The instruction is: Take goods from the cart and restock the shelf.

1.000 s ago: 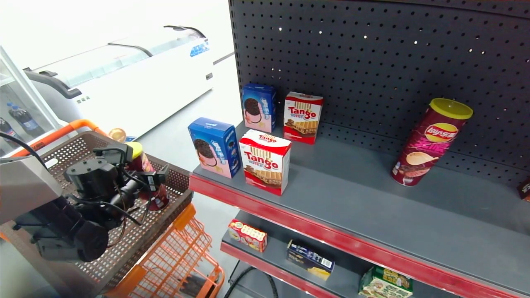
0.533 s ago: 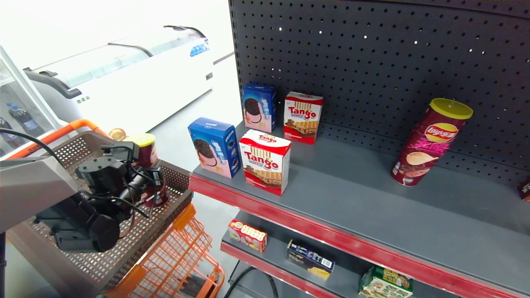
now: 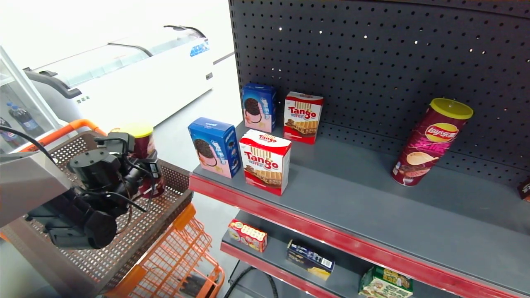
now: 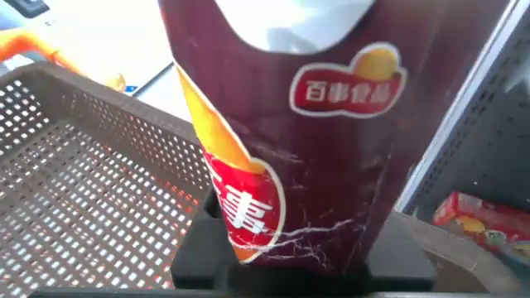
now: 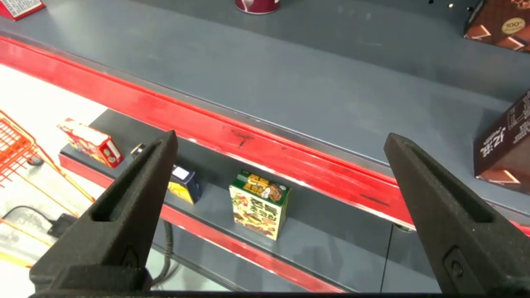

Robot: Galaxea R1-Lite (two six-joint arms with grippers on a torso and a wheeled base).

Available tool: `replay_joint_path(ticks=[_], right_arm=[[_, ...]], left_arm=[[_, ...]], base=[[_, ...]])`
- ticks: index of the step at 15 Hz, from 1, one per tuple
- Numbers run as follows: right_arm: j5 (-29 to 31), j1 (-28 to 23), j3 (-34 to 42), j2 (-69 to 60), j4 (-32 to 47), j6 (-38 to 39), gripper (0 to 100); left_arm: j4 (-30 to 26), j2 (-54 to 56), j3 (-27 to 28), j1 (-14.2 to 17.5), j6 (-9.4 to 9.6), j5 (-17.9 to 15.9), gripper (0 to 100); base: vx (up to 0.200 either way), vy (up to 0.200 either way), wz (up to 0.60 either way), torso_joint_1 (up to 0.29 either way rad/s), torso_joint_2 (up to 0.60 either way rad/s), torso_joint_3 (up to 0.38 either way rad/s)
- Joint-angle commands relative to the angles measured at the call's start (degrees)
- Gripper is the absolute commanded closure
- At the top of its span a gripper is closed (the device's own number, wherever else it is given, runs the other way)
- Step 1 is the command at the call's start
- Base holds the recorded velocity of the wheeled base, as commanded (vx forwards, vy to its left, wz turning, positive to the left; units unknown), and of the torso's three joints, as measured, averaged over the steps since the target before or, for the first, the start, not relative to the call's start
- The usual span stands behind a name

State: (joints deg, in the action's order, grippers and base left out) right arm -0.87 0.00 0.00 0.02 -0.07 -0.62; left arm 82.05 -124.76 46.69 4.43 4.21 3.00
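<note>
A maroon chips can [image 3: 144, 145] with a yellow lid stands nearly upright in my left gripper [image 3: 151, 177], which is shut on its lower body. Its lower part is still inside the brown perforated basket [image 3: 78, 147] of the orange cart [image 3: 174, 252]. In the left wrist view the can [image 4: 290, 149] rises close in front, with the basket mesh [image 4: 74, 190] beneath it. The grey shelf [image 3: 372, 207] to the right holds a matching chips can [image 3: 430, 140] standing upright. My right gripper [image 5: 277, 145] is open over the shelf's red front edge [image 5: 273, 141], holding nothing.
Two blue cookie boxes [image 3: 215, 147] and two red-and-white wafer boxes [image 3: 265, 161] stand at the shelf's left end. Bare shelf lies between them and the standing can. Small boxes [image 3: 247, 235] sit on the lower shelf. A white chest freezer [image 3: 136, 78] stands behind the cart.
My left gripper has raised the chips can slightly within the basket, and the can has turned more upright. The shelf goods have not moved.
</note>
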Motion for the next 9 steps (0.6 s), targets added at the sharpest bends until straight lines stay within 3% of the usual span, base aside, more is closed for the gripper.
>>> replay_joint_path(ticks=[1, 3, 5, 9], right_arm=[[-0.01, -0.09, 0.0, -0.02, -0.01, 0.01, 0], [-0.01, 0.0, 0.0, -0.02, -0.01, 0.01, 0], [-0.01, -0.09, 0.0, -0.02, -0.01, 0.01, 0], [-0.01, -0.09, 0.0, -0.02, -0.01, 0.01, 0]], left_arm=[[-6.82, 9.36, -0.28, 0.23, -0.16, -1.59, 100], [-14.29, 16.13, -0.64, 0.06, -0.07, -3.35, 100], [-15.79, 20.61, -0.99, -0.56, -0.43, -3.88, 100], [-24.4, 31.95, -6.52, -5.48, -1.48, -6.08, 100]], base=[[0.0, 0.0, 0.0, 0.0, 0.0, 0.0], [0.0, 0.0, 0.0, 0.0, 0.0, 0.0], [0.0, 0.0, 0.0, 0.0, 0.0, 0.0], [0.0, 0.0, 0.0, 0.0, 0.0, 0.0]])
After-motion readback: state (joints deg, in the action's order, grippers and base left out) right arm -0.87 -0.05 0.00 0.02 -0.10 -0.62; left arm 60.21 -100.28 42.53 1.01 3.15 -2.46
